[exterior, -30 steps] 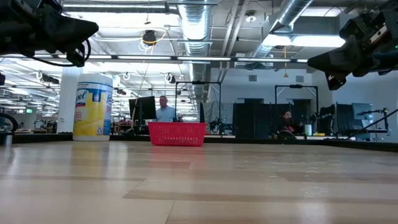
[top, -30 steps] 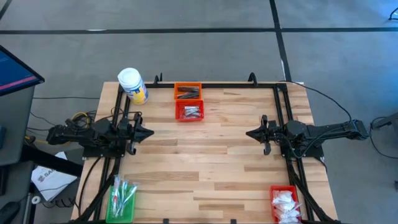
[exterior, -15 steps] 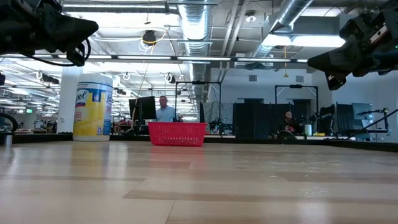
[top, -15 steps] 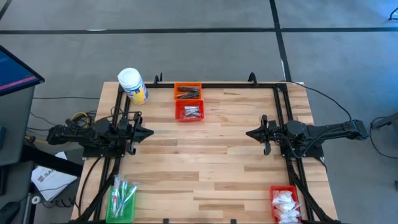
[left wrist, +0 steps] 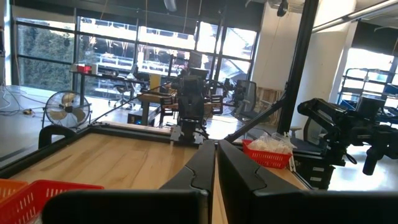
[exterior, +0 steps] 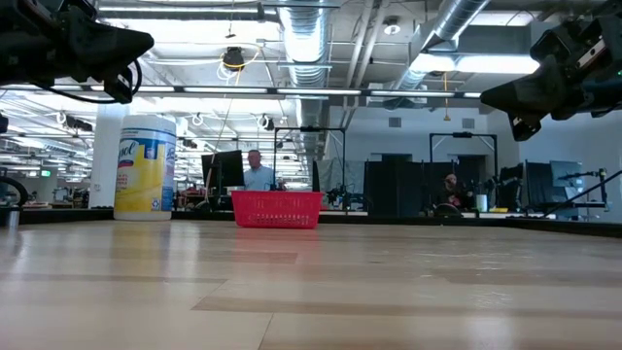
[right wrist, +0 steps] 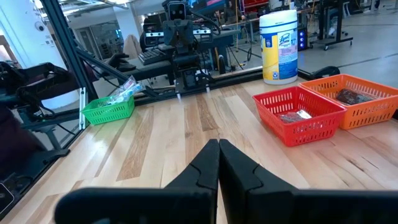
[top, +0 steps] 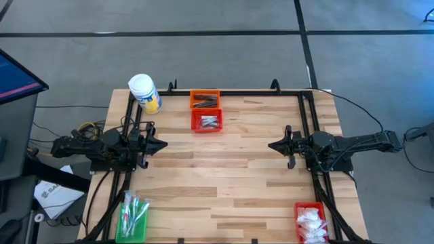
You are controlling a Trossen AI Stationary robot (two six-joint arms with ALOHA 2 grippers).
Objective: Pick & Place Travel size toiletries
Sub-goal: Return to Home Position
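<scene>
toiletries (top: 310, 218) lie apart from right end effector (top: 271, 145).

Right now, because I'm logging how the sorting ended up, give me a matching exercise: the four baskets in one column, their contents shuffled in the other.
Baskets
1. green basket
2. orange basket
3. red basket beside the orange one
4. red basket alone at a corner on the right arm's side

Contents
A. white packets
B. clear-plastic sticks
C. dark slim items
D. silver-grey foil sachets

Pairs: 1-B, 2-C, 3-D, 4-A.
</scene>
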